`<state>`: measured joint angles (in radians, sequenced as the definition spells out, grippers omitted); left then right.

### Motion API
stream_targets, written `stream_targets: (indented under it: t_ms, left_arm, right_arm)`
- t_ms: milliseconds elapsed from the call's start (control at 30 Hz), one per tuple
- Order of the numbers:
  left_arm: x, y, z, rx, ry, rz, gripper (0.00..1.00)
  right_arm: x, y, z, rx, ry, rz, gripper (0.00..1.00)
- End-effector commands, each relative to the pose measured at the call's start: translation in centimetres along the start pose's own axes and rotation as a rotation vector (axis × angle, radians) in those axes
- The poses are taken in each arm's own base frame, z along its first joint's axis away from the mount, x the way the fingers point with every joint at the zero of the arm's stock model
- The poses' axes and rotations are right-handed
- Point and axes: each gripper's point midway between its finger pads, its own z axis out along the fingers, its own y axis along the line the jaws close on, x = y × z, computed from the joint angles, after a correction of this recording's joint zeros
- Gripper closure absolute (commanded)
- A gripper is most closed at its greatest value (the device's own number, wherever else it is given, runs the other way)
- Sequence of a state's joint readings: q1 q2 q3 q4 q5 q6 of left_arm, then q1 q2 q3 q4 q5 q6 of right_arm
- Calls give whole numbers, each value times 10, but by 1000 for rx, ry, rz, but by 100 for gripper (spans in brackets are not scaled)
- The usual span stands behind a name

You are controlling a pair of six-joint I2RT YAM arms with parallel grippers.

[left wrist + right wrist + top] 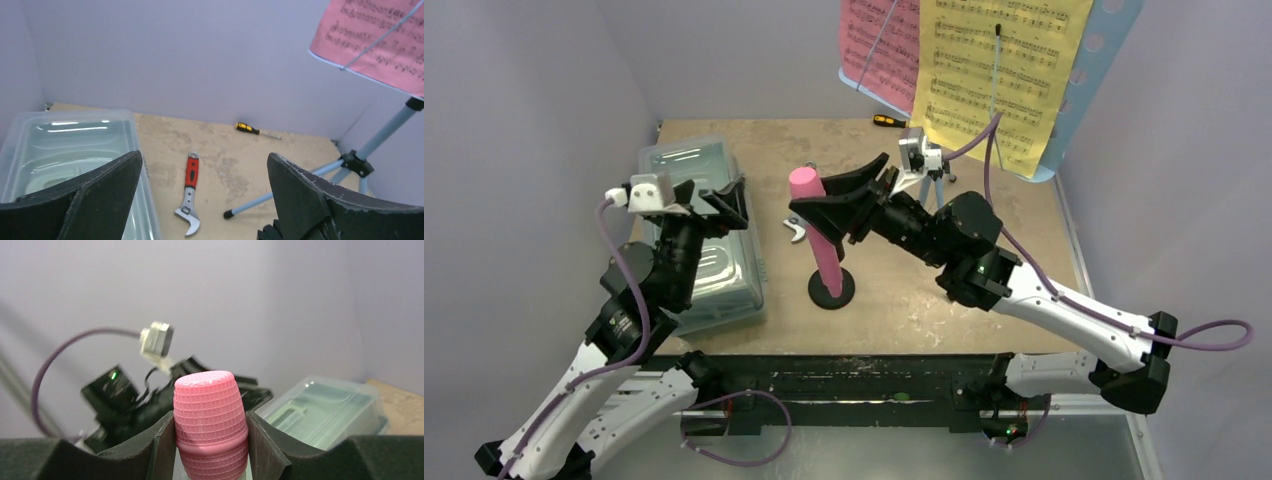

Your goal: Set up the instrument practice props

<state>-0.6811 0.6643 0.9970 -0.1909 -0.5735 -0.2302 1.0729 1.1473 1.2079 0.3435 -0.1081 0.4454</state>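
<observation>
The pink toy microphone (pixel 814 200) stands upright over the black round base of the mic stand (pixel 831 292) at mid-table. My right gripper (pixel 822 215) is shut on it. In the right wrist view the ribbed pink head (pixel 211 405) sits tight between both fingers (pixel 162 440). The light blue music stand (pixel 1106 70) is at the back right, with a pink page (pixel 879 45) and a yellow page (pixel 994 70) on it. My left gripper (pixel 714 200) hovers open and empty above the clear box, its jaws wide apart (pixel 205 156).
A clear lidded box (pixel 699 235) lies at the left (pixel 65 145). A red-handled wrench (pixel 190 192) lies beside it, left of the mic base. A yellow-black screwdriver (pixel 248 129) lies by the back wall. A blue tripod leg (pixel 300 182) reaches across the table.
</observation>
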Motion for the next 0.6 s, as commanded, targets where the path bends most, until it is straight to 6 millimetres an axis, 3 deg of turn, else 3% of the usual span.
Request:
stream_targets:
  t_ms: [0,200,400,567]
  left_arm:
    - [-4,24,-1,-101,-131,2,5]
    - [28,32,4,-122,-79,96,5]
    - [39,31,2,-102,-66,107,5]
    - [42,34,1,-109,-64,113,5]
  right_arm:
    - [-50,-11,20,148,-168,-7,100]
    - [-57,-20,33,213,-216,-67,100]
    - [-48,-61,54,415,-185,-166,100]
    - [-42,-97,60,607,-162,-233,100]
